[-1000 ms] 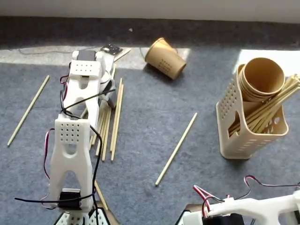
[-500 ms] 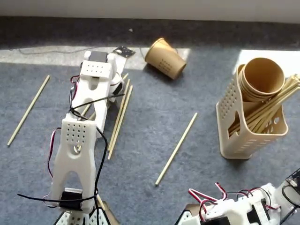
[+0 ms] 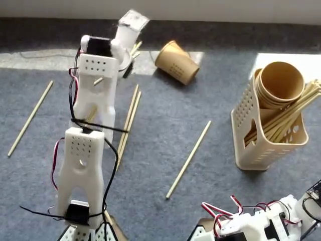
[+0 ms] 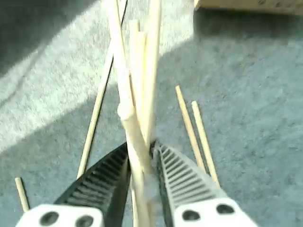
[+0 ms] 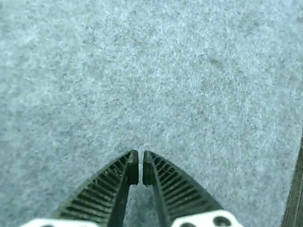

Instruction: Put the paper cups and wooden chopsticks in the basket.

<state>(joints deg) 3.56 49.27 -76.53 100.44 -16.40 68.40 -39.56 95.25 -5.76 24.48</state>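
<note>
My left gripper (image 4: 140,158) is shut on a small bundle of wooden chopsticks (image 4: 135,94) and holds them above the carpet. From above, that gripper (image 3: 129,54) is near the far edge, just left of a paper cup (image 3: 176,63) lying on its side. The cream basket (image 3: 251,143) stands at the right, with stacked paper cups (image 3: 279,83) and several chopsticks (image 3: 291,116) in it. Loose chopsticks lie on the carpet: a pair (image 3: 129,123) beside the left arm, one (image 3: 189,159) in the middle, one (image 3: 30,118) at far left. My right gripper (image 5: 140,166) is shut on nothing, low over bare carpet.
The right arm's base (image 3: 251,226) sits at the near right edge. A dark strip and a pale wall (image 3: 225,10) bound the far side. Open grey carpet (image 3: 165,110) lies between the fallen cup and the basket.
The left arm rose and swung toward the far edge with the bundle of chopsticks, leaving a pair on the carpet. The right arm shifted slightly at the near edge.
</note>
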